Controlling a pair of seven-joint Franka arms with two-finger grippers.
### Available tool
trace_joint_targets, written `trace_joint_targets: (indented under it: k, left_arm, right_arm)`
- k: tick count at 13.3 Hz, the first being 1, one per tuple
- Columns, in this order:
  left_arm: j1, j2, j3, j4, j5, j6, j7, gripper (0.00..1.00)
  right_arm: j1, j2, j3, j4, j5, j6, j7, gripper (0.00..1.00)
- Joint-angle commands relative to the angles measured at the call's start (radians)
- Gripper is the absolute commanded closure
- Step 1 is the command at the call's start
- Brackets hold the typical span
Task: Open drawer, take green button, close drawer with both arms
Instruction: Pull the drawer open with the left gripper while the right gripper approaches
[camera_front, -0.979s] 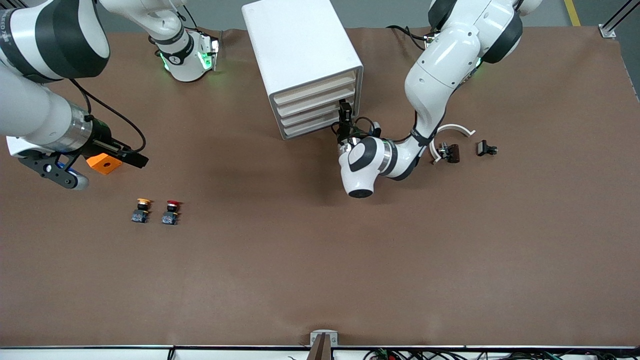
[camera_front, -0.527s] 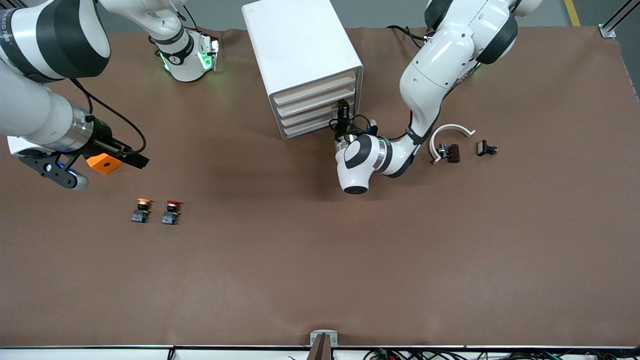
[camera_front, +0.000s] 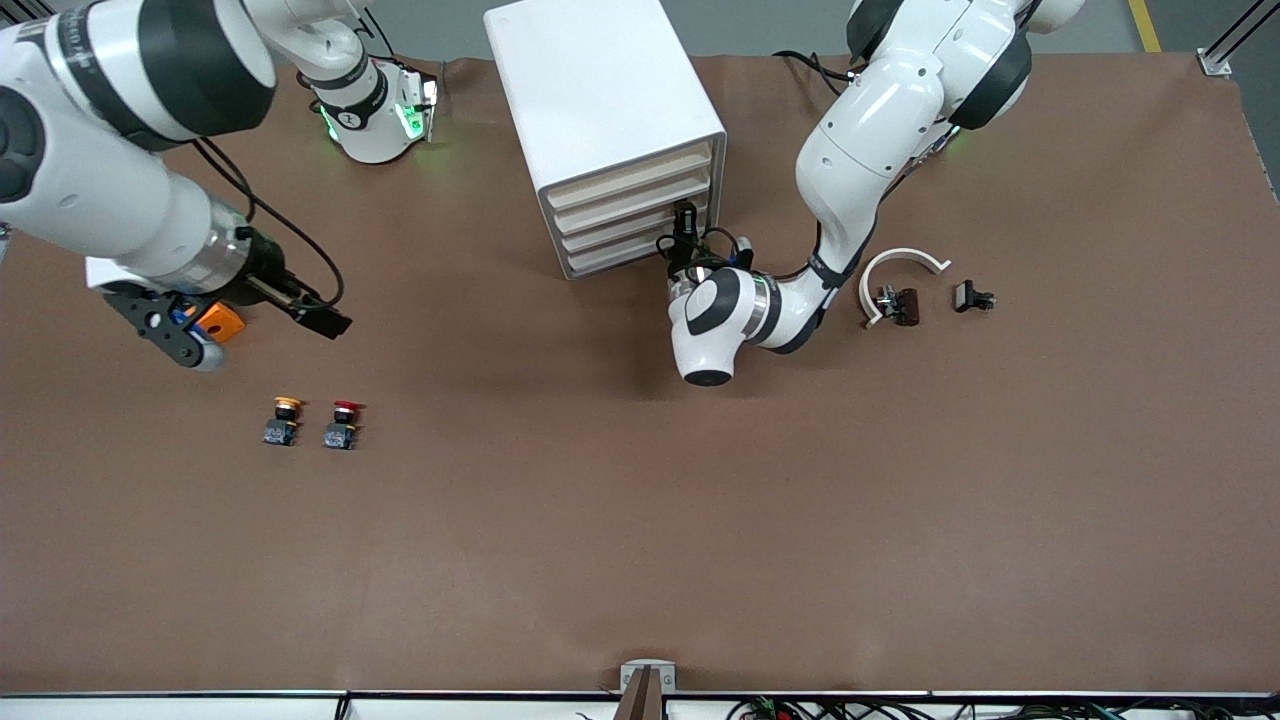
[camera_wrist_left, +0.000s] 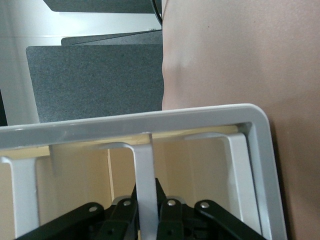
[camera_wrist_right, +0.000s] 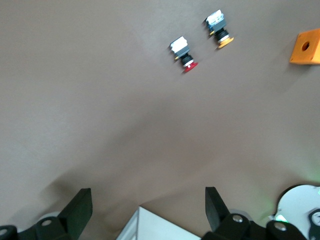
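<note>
The left gripper (camera_front: 684, 218) has its jaws closed tight at the front of the white drawer cabinet (camera_front: 600, 110), level with its lower drawers. In the left wrist view the black fingers (camera_wrist_left: 125, 215) pinch a white upright bar (camera_wrist_left: 145, 190) of the cabinet's front, which seems to be a drawer handle (camera_front: 690, 222), though the close angle makes that hard to confirm. All the drawers sit flush with the cabinet's front. The green-capped button shows in none of the views.

The right gripper (camera_front: 250, 325) hangs over the counter (camera_front: 640, 520) toward the right arm's end, jaws spread wide with nothing between them; the right wrist view shows both black fingers (camera_wrist_right: 80, 210) well apart over bare brown surface. Partly under this gripper lies an orange block (camera_front: 220, 320) with a hole in its face.

Nearer the front camera than the block, a yellow-capped button (camera_front: 284, 420) and a red-capped button (camera_front: 342, 423) lie side by side, just apart, on the counter.

Toward the left arm's end lie a white curved band (camera_front: 905, 260), a small dark part (camera_front: 898, 304) inside its curve, and another small black part (camera_front: 972, 297) just beside them.
</note>
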Motion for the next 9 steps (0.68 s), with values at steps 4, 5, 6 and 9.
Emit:
trace_joint_targets:
  k: [4, 5, 6, 9]
  left_arm:
    - [0.012, 0.009, 0.008, 0.017, -0.03, 0.005, 0.0, 1.0]
    - [0.023, 0.009, 0.011, 0.019, -0.035, 0.005, 0.0, 1.0]
    - [0.038, 0.009, 0.011, 0.019, -0.037, 0.007, 0.0, 0.99]
    - [0.072, 0.011, 0.029, 0.022, -0.037, 0.012, -0.002, 0.97]
  right_arm:
    - [0.094, 0.006, -0.005, -0.029, 0.008, 0.084, 0.173, 0.0]
    - [0.112, 0.006, -0.005, -0.041, 0.008, 0.11, 0.198, 0.0]
    - [0.132, 0.006, -0.005, -0.055, 0.008, 0.139, 0.228, 0.0]
    - [0.193, 0.007, -0.006, -0.087, 0.002, 0.208, 0.316, 0.0]
